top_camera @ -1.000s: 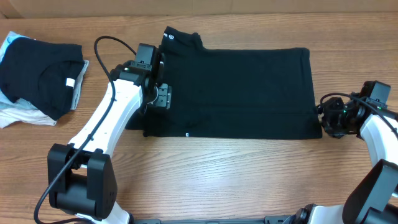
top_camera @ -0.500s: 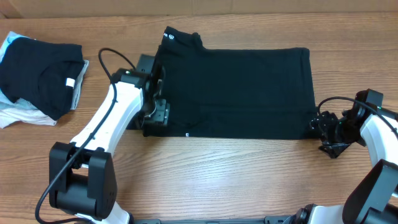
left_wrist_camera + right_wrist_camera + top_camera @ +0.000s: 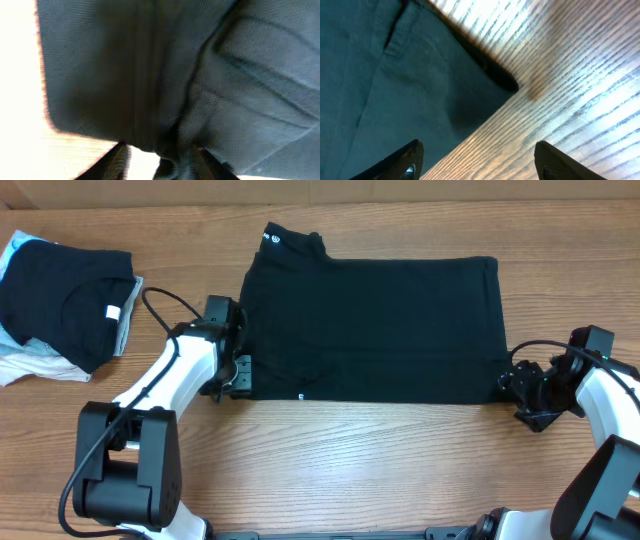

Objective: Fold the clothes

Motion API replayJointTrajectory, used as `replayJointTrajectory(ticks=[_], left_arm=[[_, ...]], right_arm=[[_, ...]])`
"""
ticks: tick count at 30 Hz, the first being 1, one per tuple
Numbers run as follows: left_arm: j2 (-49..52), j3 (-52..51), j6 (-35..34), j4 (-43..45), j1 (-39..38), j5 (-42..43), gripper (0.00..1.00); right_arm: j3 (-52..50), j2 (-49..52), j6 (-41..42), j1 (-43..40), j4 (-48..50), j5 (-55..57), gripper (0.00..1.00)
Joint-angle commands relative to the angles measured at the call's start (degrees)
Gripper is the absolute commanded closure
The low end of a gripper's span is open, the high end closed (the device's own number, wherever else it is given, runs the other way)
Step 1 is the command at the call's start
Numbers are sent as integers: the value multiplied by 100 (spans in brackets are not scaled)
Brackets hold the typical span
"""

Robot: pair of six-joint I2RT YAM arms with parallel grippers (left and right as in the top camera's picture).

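Left gripper slid down to lower-left corner of black shirt, flat on table; cloth bunched between its fingers, not yet pinched. Right gripper dropped to lower-right corner, jaws spread, nothing held. Bottom hem nearly staged for fold

Black shirt: lies flat across the middle of the table, folded into a wide rectangle, long side running left to right. Shows a collar end jutting past the far-left corner, with a small white mark on it, and a tiny white tag at the near edge. Bunches into creases at the near-left corner, between the left gripper's still-open fingers.

Folded black garment: sits at the table's far left, well apart, atop pale clothes, with a white label showing.
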Motion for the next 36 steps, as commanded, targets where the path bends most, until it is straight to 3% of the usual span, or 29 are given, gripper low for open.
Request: replayJointTrajectory(ticks=[1, 3, 4, 11, 14, 16, 20, 23, 28, 29, 30, 32, 33, 36], left_arm=[[52, -111, -13, 234, 20, 262, 74], [52, -111, -9, 238, 33, 155, 92], [52, -111, -11, 221, 35, 76, 96], [52, -111, -13, -76, 275, -138, 96], [52, -111, -11, -254, 424, -144, 96], [52, -109, -13, -363, 511, -146, 96], [50, -98, -22, -605, 669, -144, 96], [50, -24, -221, -1064, 844, -140, 96], [50, 160, -295, -1845, 968, -160, 96], [50, 221, -295, -2009, 984, -162, 96], [50, 278, -297, -2116, 988, -160, 92], [50, 490, -310, -2352, 1003, -160, 69], [50, 608, -306, -2424, 1008, -162, 59], [50, 1263, -297, -2782, 1016, -157, 44]], right_arm=[[-70, -52, -20, 17, 162, 0, 22], [-155, -50, 31, 17, 407, 0, 20], [-205, -48, 92, 17, 501, 0, 20], [-800, -46, 258, 17, 1086, -114, 36], [-1034, -46, 249, 17, 1427, -542, 54], [-1078, -46, 232, 17, 1458, -476, 78], [-973, -55, 66, 13, 1185, -409, 90], [-691, -98, -249, 31, 332, -413, 96], [-435, -275, -446, 87, -841, -413, 94], [-389, -319, -461, 87, -1032, -415, 89], [-334, -378, -463, 87, -1211, -409, 76], [-181, -518, -459, 85, -1397, -393, 56], [-83, -575, -463, 85, -1414, -387, 52], [433, -708, -461, 85, -1421, -378, 49]])
